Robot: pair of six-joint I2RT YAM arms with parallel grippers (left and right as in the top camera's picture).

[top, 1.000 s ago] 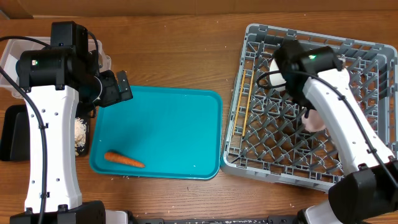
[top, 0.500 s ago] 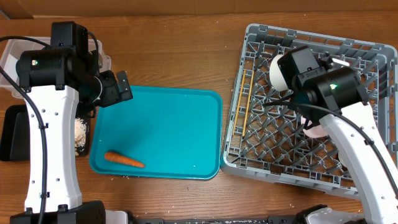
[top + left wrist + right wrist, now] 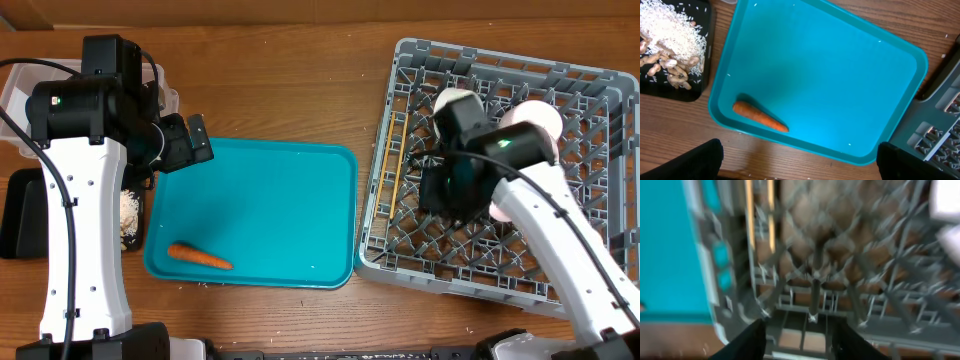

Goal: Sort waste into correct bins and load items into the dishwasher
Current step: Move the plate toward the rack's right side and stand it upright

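At the table's far left, a clear rectangular plastic tub point(image 3: 14, 92) sits behind a shallow black rectangular tray point(image 3: 706, 65) holding white rice grains point(image 3: 671, 31) and beige scraps point(image 3: 669, 70). Beside it, a small orange carrot point(image 3: 199, 257) lies on its side near the front left corner of a flat teal serving tray point(image 3: 290, 180), its thin end pointing right. To the right stands a large square grey plastic dish rack point(image 3: 590, 90), with thin light wooden chopsticks point(image 3: 397, 170) laid along its left edge and white round dishes point(image 3: 538, 120) propped among the pegs at the back. The left arm reaches over the teal tray's back left corner, its left gripper point(image 3: 798, 155) spread wide and empty above the carrot. The right arm bends in across the rack, its right gripper point(image 3: 798, 340) low over the lattice floor, fingers partly parted with nothing between them, though that wrist view is blurred.
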